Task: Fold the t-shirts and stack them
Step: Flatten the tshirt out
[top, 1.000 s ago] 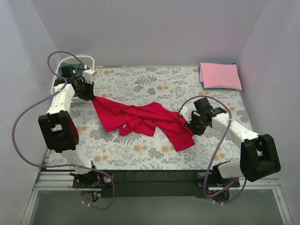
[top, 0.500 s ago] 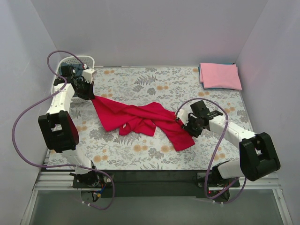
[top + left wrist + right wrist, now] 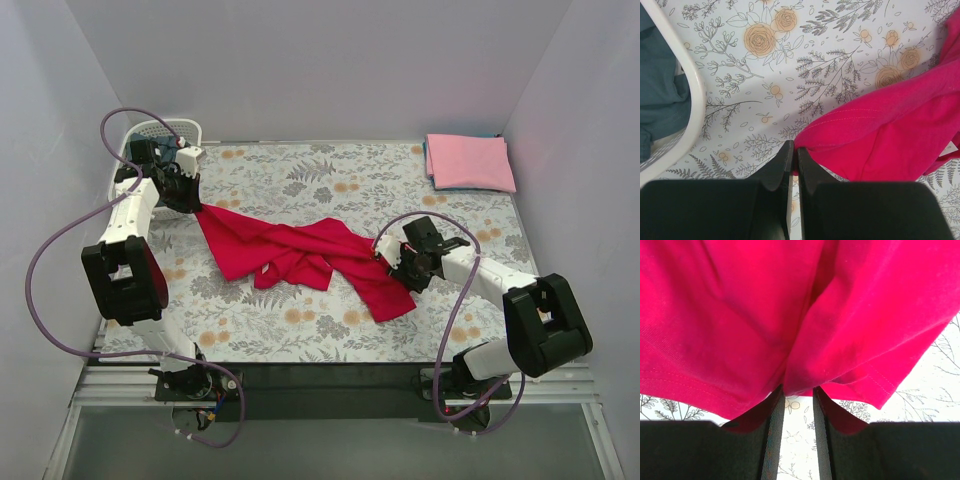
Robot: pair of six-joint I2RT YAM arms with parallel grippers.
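Top view, last second: only the right arm has moved. Its elbow has swung inward and the right gripper (image 3: 383, 252) has shifted slightly left and down, in against the right-hand edge of the red shirt (image 3: 300, 250). Left arm unchanged. The shirt's outline is also essentially unchanged, so no pull has been applied to the cloth yet.

Right gripper (image 3: 799, 390), wrist view: jaws narrowed to a small gap, with a hanging fold of red cloth between the tips, not yet caught. Reads as about to pinch the shirt's edge, though the contact itself is partly hidden by the drape.

Left gripper (image 3: 195, 203): jaws pressed almost together, a sliver of red corner nipped at the tips (image 3: 792, 155). It sits at the far-left end of the shirt, just beside the basket (image 3: 165, 128).

Red shirt: crumpled and twisted across the middle of the surface (image 3: 330, 175), running from the left gripper diagonally down to the right gripper, with one lobe trailing toward the near edge.

Pink shirt (image 3: 468, 162): already folded, lying flat at the far right corner.

Blue shirt (image 3: 660, 100): dark cloth inside the basket, seen past its rim in the left wrist view.

Judgement: the right arm's shift looks like securing the second hold. Once both ends are held, the next step would be drawing the two grips apart to flatten the shirt before folding. Task early: at least two shirts folded, one in hand, one untouched.
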